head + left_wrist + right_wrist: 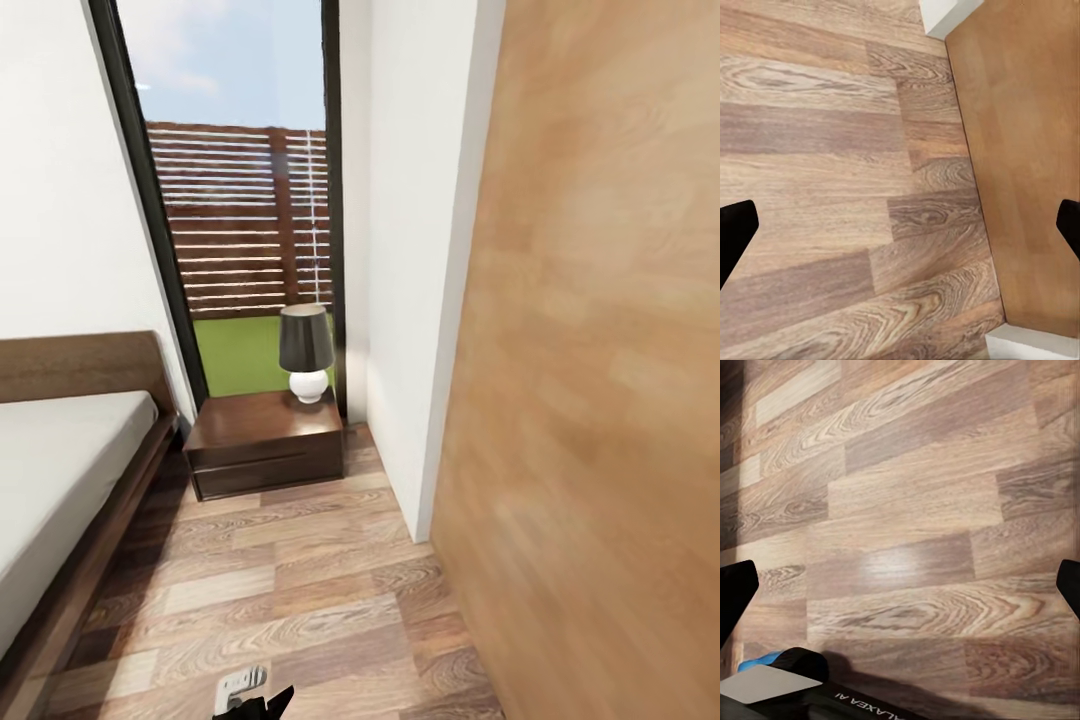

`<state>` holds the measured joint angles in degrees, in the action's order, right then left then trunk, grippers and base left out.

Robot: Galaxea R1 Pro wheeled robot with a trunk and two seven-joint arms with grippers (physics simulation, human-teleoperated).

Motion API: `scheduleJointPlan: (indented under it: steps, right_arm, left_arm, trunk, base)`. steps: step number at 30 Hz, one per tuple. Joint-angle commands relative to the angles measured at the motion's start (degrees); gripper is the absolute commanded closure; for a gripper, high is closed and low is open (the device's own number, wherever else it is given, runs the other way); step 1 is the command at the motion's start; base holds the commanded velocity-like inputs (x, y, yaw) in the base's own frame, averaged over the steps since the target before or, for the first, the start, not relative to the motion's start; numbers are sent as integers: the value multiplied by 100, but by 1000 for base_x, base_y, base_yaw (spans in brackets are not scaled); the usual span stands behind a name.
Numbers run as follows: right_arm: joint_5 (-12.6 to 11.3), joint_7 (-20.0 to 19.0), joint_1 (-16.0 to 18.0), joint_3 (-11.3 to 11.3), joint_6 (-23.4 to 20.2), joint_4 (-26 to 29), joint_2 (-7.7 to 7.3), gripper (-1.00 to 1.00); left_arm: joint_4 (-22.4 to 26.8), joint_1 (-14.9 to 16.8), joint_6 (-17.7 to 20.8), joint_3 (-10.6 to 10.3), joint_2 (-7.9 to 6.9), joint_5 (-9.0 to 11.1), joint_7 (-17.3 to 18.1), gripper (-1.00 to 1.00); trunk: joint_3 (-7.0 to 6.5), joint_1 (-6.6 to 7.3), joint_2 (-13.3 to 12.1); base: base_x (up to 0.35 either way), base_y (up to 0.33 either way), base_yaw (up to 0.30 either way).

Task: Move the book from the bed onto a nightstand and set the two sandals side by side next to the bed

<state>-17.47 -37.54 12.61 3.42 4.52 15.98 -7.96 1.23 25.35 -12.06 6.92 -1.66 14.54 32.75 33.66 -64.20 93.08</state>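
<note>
Two risks stand out, as I judge it. The tall honey-coloured wooden panel stands very near on the right, so a turn of the base here could scrape it; and the low double bed with pale grey mattress and dark brown frame narrows the passage on the left, where an arm could catch the frame.

The small glossy reddish-brown wooden nightstand sits at the far end of the aisle, just beside the bed's head and below the tall dark-framed glass window. A black-shaded lamp with a white round base stands on its far right corner, and could be knocked if a book were set down carelessly there.

The book and sandals cannot be made out on the visible part of the mattress or floor.

The wood-plank floor is brown and grained; the walls are white.

The left gripper and right gripper both hang over bare planks, fingertips spread wide at the picture edges, holding nothing.
</note>
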Motion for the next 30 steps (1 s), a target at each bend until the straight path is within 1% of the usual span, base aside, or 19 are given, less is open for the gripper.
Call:
scheduleJointPlan:
  steps: [1,8,14,30]
  right_arm:
    - [-29,-7,5,36,31,-7,-4,-100]
    - [-29,-4,5,36,31,-7,-4,-100]
    - [-29,-4,5,36,31,-7,-4,-100]
    - [-29,1,5,36,31,-9,-4,-100]
  left_arm:
    - [-9,5,-7,45,-1,-10,27,-100]
    - [-9,5,-7,46,-1,-4,26,-100]
    - [-11,5,-7,46,-1,-6,29,-100]
    - [-9,5,-7,46,-1,-5,24,-100]
  trunk:
    - [6,-2,2]
    - [6,-2,2]
    - [6,-2,2]
    - [58,-2,2]
  base:
    - [261,-101,0]
    - [259,-26,0]
    - [60,-2,14]
    - [2,0,250]
